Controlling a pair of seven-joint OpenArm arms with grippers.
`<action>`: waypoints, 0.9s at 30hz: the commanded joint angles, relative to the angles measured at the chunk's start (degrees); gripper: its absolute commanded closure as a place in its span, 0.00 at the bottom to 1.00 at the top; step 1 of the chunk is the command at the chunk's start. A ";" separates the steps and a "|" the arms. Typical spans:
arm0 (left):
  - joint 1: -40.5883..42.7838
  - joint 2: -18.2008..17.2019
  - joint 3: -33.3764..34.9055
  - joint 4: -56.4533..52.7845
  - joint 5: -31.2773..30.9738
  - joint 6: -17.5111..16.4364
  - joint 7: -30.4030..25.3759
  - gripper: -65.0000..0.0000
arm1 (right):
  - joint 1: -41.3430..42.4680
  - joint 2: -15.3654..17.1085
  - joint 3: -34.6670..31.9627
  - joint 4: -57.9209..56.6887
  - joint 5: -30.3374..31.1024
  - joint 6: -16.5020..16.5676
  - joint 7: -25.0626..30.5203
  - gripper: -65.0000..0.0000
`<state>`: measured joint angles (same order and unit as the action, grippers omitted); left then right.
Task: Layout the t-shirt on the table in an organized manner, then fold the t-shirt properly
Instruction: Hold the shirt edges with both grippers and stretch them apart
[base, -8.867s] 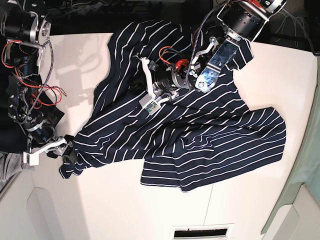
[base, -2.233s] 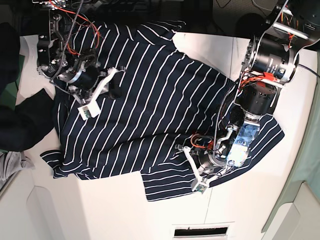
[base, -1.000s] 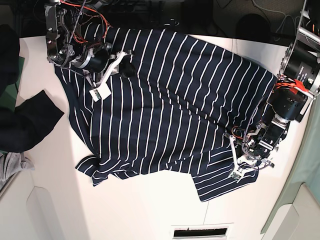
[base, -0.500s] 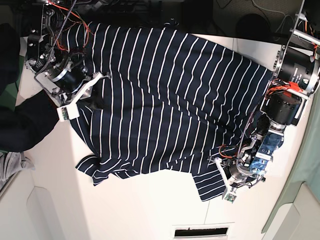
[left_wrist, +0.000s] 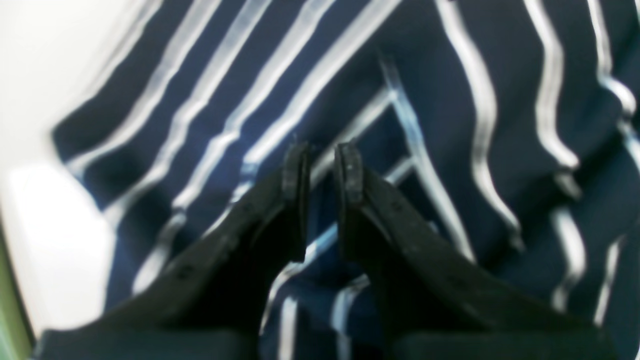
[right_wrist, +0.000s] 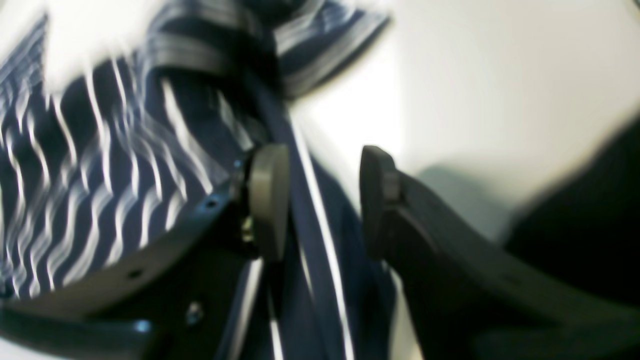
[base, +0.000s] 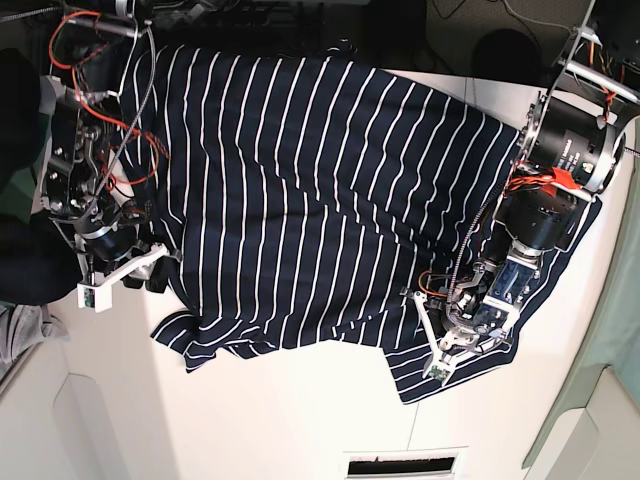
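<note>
Your t-shirt (base: 330, 200) spread across the table (base: 250, 420) toward its far edge, left pincer (left_wrist: 322, 165) nearly together over striped fabric, right pincer (right_wrist: 320, 200) apart, straddling a shirt edge.

Over the sequence the t-shirt (base: 330, 200) went from bunched to spread across the table (base: 250, 420). In the last half second the right gripper (base: 150, 272) moved down the shirt's edge toward the lower sleeve; the left gripper (base: 435, 345) shifted slightly inward.
</note>
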<state>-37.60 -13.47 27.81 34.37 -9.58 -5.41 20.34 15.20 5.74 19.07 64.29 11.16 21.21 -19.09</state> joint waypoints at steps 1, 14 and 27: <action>-2.43 -0.07 -0.24 0.83 0.22 0.33 -0.59 0.81 | 2.82 1.01 0.09 -1.97 0.37 0.00 1.29 0.63; -3.78 0.35 -0.24 0.79 0.24 -2.93 -7.19 0.63 | 8.85 0.90 -0.46 -16.74 -1.03 4.28 1.22 0.86; -3.04 -0.07 -0.24 -4.28 0.87 3.19 -12.04 0.97 | 6.78 2.62 0.46 -2.78 2.54 8.33 -5.29 1.00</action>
<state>-38.57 -13.34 27.77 29.47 -8.78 -2.55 9.67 20.71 7.66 19.27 60.60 12.75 29.15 -25.85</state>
